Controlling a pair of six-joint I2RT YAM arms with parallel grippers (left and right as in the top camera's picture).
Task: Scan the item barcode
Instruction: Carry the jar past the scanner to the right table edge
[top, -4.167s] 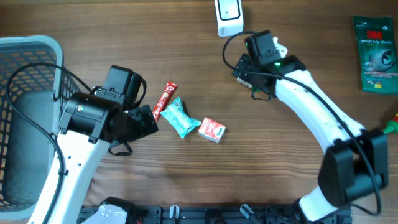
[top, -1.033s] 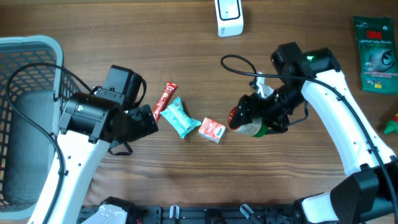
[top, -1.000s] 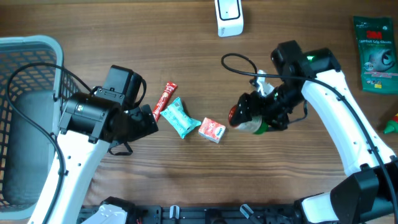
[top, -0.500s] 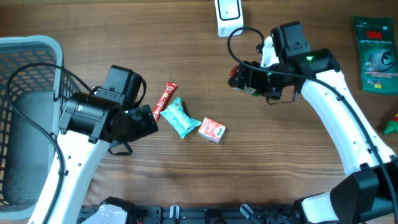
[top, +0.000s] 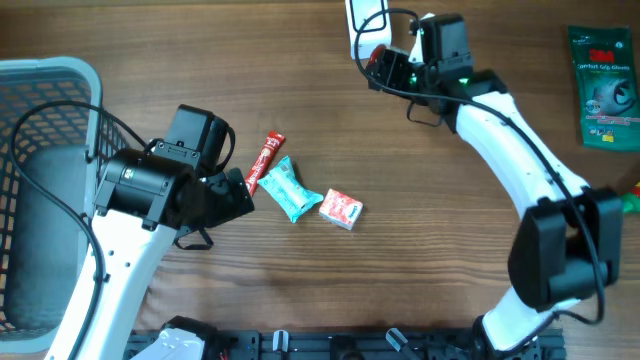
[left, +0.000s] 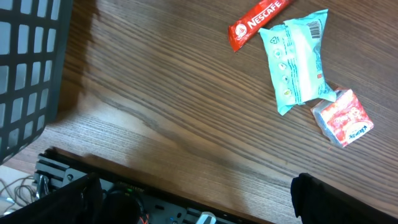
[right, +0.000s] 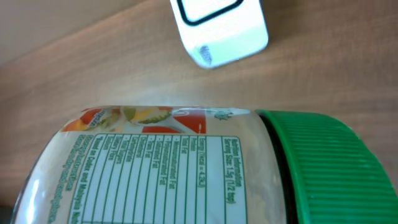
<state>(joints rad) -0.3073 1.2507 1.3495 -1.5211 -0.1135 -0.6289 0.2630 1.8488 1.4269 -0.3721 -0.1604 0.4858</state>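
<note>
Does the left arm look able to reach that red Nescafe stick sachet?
Probably yes: the open left end effector hangs right beside the red Nescafe stick sachet, with nothing between them; the teal snack packet lies on its far side.

Right arm (top: 500, 130) swung up from mid-table, jar (right: 155, 168) carried to just beside the white scanner (right: 221, 25)

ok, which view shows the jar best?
Right wrist: the jar fills the frame, label and green lid close up. Overhead shows the jar only as a small, mostly hidden sliver by the scanner. Left wrist misses it.
</note>
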